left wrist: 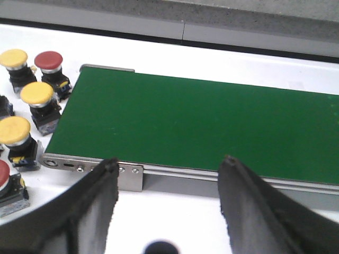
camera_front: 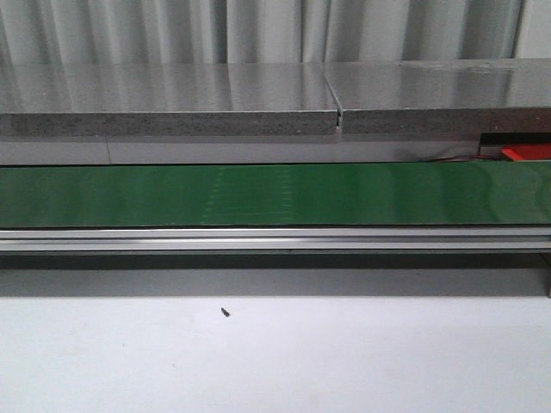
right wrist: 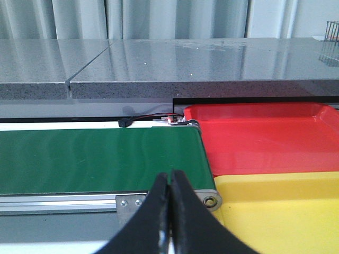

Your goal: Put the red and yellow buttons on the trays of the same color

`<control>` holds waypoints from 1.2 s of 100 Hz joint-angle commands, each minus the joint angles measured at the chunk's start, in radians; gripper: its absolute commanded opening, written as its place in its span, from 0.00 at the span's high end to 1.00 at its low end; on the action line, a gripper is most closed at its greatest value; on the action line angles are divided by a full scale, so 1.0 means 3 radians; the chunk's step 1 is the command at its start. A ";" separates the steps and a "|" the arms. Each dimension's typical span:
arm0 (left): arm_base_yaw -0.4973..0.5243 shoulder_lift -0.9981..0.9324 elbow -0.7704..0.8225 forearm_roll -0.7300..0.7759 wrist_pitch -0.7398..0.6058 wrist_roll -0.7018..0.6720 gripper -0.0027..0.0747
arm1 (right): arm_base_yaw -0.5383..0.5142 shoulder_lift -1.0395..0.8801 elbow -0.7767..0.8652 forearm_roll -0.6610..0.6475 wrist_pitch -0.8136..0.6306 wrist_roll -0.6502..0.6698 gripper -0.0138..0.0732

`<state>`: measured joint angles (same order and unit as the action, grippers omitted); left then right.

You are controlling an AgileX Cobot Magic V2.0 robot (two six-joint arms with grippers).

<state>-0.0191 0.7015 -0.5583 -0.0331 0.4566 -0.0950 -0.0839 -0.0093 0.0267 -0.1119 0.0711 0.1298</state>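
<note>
In the left wrist view several buttons stand on the white table beside the end of the green belt [left wrist: 201, 121]: yellow buttons [left wrist: 14, 58] [left wrist: 37, 93] [left wrist: 14, 130] and red buttons [left wrist: 48, 61] [left wrist: 2, 172]. My left gripper [left wrist: 168, 165] is open over the white table in front of the belt, holding nothing. The right wrist view shows a red tray [right wrist: 265, 137] and a yellow tray [right wrist: 280, 211] past the belt's [right wrist: 100, 159] other end. My right gripper [right wrist: 170, 177] is shut and empty near the belt's edge. Neither gripper shows in the front view.
The green belt [camera_front: 275, 196] crosses the front view, with an aluminium rail [camera_front: 275, 239] along its near side. A grey stone slab [camera_front: 172, 99] lies behind it. A small dark screw [camera_front: 225, 312] lies on the white table. A corner of the red tray [camera_front: 527, 153] shows far right.
</note>
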 commanded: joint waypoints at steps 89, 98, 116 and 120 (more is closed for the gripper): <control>0.1628 0.2235 -0.1584 -0.0178 0.1609 -0.0529 0.45 | 0.0008 -0.0074 -0.0044 -0.0034 -0.0262 0.0005 0.92; 0.1628 0.2374 -0.1640 -0.0178 0.1595 -0.0529 0.45 | 0.0008 -0.0074 -0.0044 -0.0034 -0.0262 0.0005 0.92; 0.1628 0.2694 -0.1796 -0.0139 0.1561 -0.0535 0.45 | 0.0008 -0.0074 -0.0044 -0.0034 -0.0262 0.0005 0.92; 0.1628 0.2746 -0.1824 -0.0131 0.1524 -0.0541 0.45 | 0.0008 -0.0074 -0.0044 -0.0034 -0.0262 0.0005 0.92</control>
<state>0.4665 1.5210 -1.0579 -0.0718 0.9545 -0.2454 -0.0839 -0.0093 0.0267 -0.1119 0.0711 0.1298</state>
